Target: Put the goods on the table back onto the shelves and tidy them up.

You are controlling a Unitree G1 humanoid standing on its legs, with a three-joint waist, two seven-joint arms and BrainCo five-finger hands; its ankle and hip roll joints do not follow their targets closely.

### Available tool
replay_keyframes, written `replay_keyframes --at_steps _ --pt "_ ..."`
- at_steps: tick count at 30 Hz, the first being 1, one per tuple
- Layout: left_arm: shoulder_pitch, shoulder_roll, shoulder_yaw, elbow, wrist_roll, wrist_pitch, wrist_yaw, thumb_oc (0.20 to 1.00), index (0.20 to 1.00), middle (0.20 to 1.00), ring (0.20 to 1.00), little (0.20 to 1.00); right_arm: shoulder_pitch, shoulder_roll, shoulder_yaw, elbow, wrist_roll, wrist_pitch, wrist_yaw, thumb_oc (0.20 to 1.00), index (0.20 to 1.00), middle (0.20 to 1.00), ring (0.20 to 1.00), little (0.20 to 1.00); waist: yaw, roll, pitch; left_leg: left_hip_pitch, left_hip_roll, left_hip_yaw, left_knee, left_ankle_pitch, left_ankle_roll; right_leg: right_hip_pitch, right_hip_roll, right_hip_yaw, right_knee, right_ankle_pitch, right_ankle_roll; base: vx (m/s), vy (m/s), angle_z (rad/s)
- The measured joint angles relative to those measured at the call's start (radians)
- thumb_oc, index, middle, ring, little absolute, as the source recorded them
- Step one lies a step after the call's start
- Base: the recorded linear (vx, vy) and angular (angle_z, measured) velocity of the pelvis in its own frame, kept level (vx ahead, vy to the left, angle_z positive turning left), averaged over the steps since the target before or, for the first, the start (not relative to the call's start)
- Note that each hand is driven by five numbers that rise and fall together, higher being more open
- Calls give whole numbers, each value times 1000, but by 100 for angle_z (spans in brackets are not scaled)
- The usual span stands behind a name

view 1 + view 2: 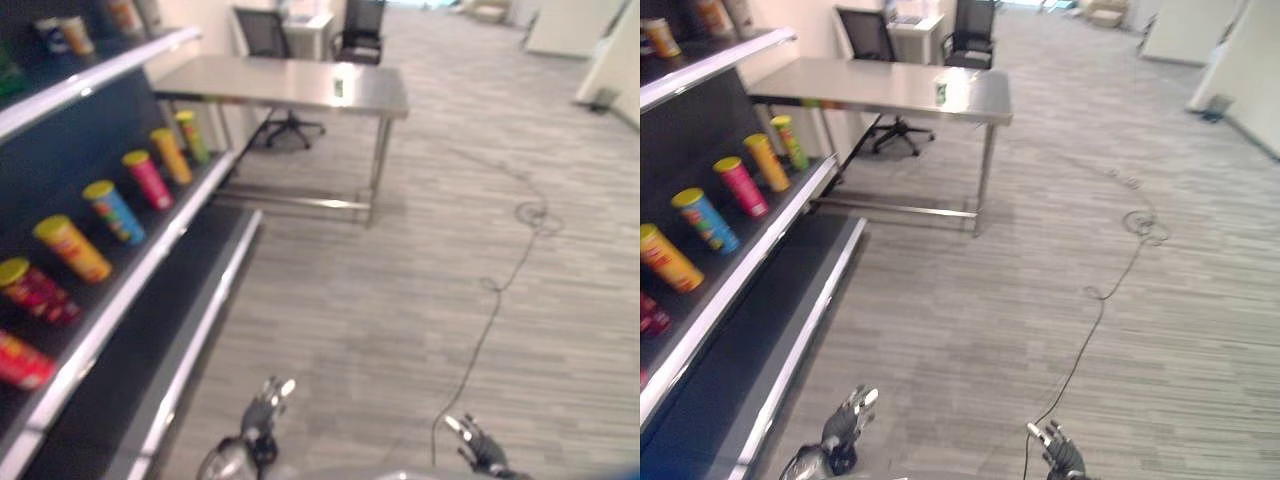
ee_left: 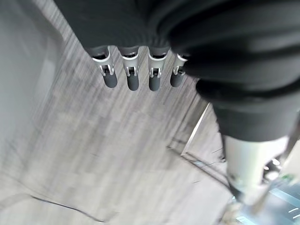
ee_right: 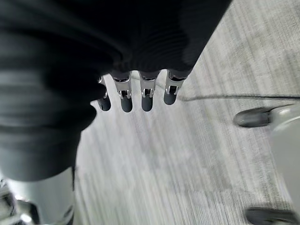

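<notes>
While canisters [image 1: 113, 211] already line the left shelves [image 1: 150, 262], one small carton [image 1: 940, 92] waits on the far desk [image 1: 890, 85]; left hand [image 1: 262, 405] and right hand [image 1: 1058, 447] hang relaxed, empty.

Shelves [image 1: 150, 260], left of frame: dark navy backing, white front edges. Canisters on them with yellow lids: orange-yellow can [image 1: 72, 248], blue can [image 1: 113, 211], pink can [image 1: 147, 178], orange can [image 1: 171, 154], green can [image 1: 193, 136]. Tabletop [image 1: 290, 84], upper centre: plain silver-grey. Floor [image 1: 420, 260]: grey, fine streaked plank pattern.
</notes>
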Motion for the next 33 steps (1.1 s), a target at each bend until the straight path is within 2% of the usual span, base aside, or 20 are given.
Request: replay_keyframes --at_steps 2,5,7,8,9,10,12,13,16,18,19,20,21,22,23,24,26,28,30,33 --pt "25 -7 17 23 -4 -5 -10 1000 1000 1000 1000 1000 1 8 -1 -28 1 -1 1 1000 1000 1000 1000 1000 13 17 7 17 -3 63 -149 -12 -4 9 4 -13 -32 45 -22 439 38 -50" --pt "-12 18 27 73 3 -1 -19 1000 1000 1000 1000 1000 -2 0 38 -32 1 5 1 1000 1000 1000 1000 1000 1 10 -2 22 -21 95 -394 -55 -36 -23 4 -26 -27 17 -12 456 107 -18" --pt "-37 7 86 72 16 17 -23 1000 1000 1000 1000 1000 -32 0 40 -37 1 15 -2 1000 1000 1000 1000 1000 37 -13 41 47 -51 111 -136 -99 27 4 -33 57 -60 7 -3 536 215 -107" --pt "-14 -9 108 80 28 11 -26 1000 1000 1000 1000 1000 -30 -5 37 -57 1 7 1 1000 1000 1000 1000 1000 42 9 9 125 -81 126 -84 -132 87 25 -42 84 -63 -22 25 703 283 -101" --pt "15 -47 130 103 30 8 -26 1000 1000 1000 1000 1000 2 -22 38 -78 1 4 -1 1000 1000 1000 1000 1000 38 60 -19 198 -78 149 -77 -188 138 55 -32 78 -43 -38 56 527 220 -87" --pt "28 -70 133 119 30 -3 -26 1000 1000 1000 1000 1000 -2 -22 30 -37 2 -11 -6 1000 1000 1000 1000 1000 42 101 -65 218 -85 150 -102 -199 154 -38 -30 93 181 -90 71 701 347 -46" --pt "57 -53 119 68 30 -12 -36 1000 1000 1000 1000 1000 9 27 27 -24 1 12 -8 1000 1000 1000 1000 1000 36 64 -91 282 -146 168 -181 -204 164 -155 -80 112 571 -130 65 271 170 1" --pt "72 -43 99 70 30 -16 -37 1000 1000 1000 1000 1000 8 40 31 -27 1 12 -6 1000 1000 1000 1000 1000 35 53 -97 289 -155 173 -186 -159 195 -163 -95 107 629 -136 67 7 -3 33" --pt "92 -11 80 70 30 -15 -38 1000 1000 1000 1000 1000 -2 62 38 -27 1 14 1 1000 1000 1000 1000 1000 54 37 -133 293 -170 169 -208 -145 211 -143 -102 110 559 -142 83 44 35 22" --pt "103 14 82 73 30 -14 -37 1000 1000 1000 1000 1000 -38 60 37 -27 1 11 1 1000 1000 1000 1000 1000 60 30 -132 304 -173 166 -206 -150 216 -83 -101 109 416 -97 85 765 456 -1" --pt "99 20 83 69 29 -14 -36 1000 1000 1000 1000 1000 -49 56 60 -48 1 10 -2 1000 1000 1000 1000 1000 60 31 -130 299 -189 169 -169 -205 226 -98 -87 124 463 -63 134 935 345 -51" --pt "106 -11 86 35 27 -11 -33 1000 1000 1000 1000 1000 -55 25 90 -121 -1 -5 9 1000 1000 1000 1000 1000 57 75 -68 343 -179 158 -160 -268 275 -258 -73 136 768 -25 169 481 7 -91" --pt "96 -6 68 33 26 -16 -33 1000 1000 1000 1000 1000 -80 90 -4 -116 0 -20 14 1000 1000 1000 1000 1000 36 79 1 401 -180 175 -171 -270 249 -401 -75 101 1042 17 131 289 -30 -71" --pt "92 -10 69 40 29 -6 -32 1000 1000 1000 1000 1000 -67 110 -39 -113 4 -17 3 1000 1000 1000 1000 1000 10 107 7 420 -159 157 -173 -275 240 -436 -51 54 999 -14 78 285 -16 17" --pt "97 -18 54 -3 27 -11 -40 1000 1000 1000 1000 1000 15 86 -24 -107 0 14 1 1000 1000 1000 1000 1000 -11 119 -14 436 -157 133 -189 -264 216 -449 -24 31 751 -23 68 426 -24 85" --pt "98 -30 47 -52 25 -23 -40 1000 1000 1000 1000 1000 52 62 -2 -101 -1 31 0 1000 1000 1000 1000 1000 -9 84 -12 453 -176 123 -201 -271 234 -459 -29 43 578 -22 64 580 7 90" --pt "109 -48 41 -74 24 -25 -40 1000 1000 1000 1000 1000 73 50 -2 -96 -1 32 0 1000 1000 1000 1000 1000 -17 60 -16 469 -173 95 -202 -293 254 -450 -9 41 324 -19 64 461 9 40" --pt "101 -64 43 -54 21 -14 -40 1000 1000 1000 1000 1000 57 40 -2 -95 -1 28 4 1000 1000 1000 1000 1000 -24 65 -15 433 -167 64 -174 -321 249 -444 7 60 31 -4 88 251 3 30" --pt "103 -71 39 -34 20 -8 -41 1000 1000 1000 1000 1000 66 37 -4 -95 -2 31 3 1000 1000 1000 1000 1000 -54 84 7 476 -131 20 -179 -346 225 -455 6 58 18 3 78 362 -36 66" --pt "108 -62 40 2 7 0 -50 1000 1000 1000 1000 1000 70 40 -6 -68 -2 28 1 1000 1000 1000 1000 1000 -101 93 -17 598 -29 -76 -243 -416 142 -396 19 46 119 -33 99 577 -159 103"
